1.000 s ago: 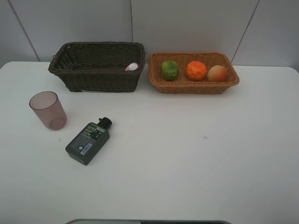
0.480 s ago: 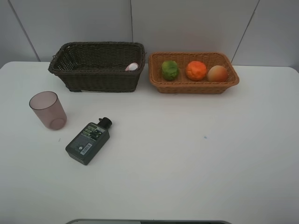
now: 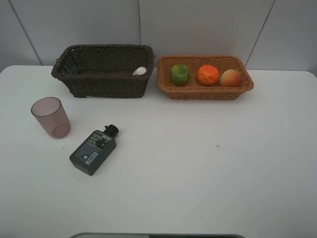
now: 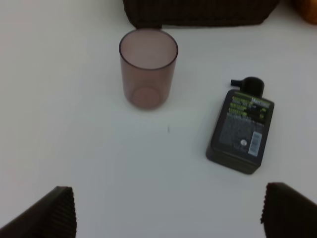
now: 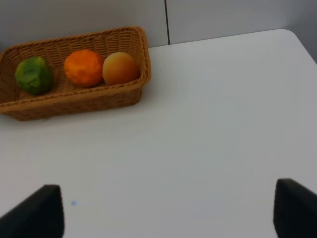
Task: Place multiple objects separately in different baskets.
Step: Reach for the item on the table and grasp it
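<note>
Cup (image 3: 51, 117) and flat bottle (image 3: 94, 150) wait on the table (image 3: 198, 173) near the dark basket (image 3: 104, 85), which holds the pink bottle (image 3: 140, 71). Three fruits (image 3: 208, 75) fill the tan basket (image 3: 208, 92). Left gripper (image 4: 168, 213), spread and empty, likely must descend around the cup; right gripper (image 5: 168, 210) is likewise spread, empty.

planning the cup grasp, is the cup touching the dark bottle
Apart. The left wrist view shows bare white table between the cup and the dark bottle.

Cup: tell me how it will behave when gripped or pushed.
The cup stands upright and looks empty, so it is probably light and tippable if pushed near its rim. Its translucent wall suggests plastic that may flex under squeeze. Smooth sides could slip.
</note>
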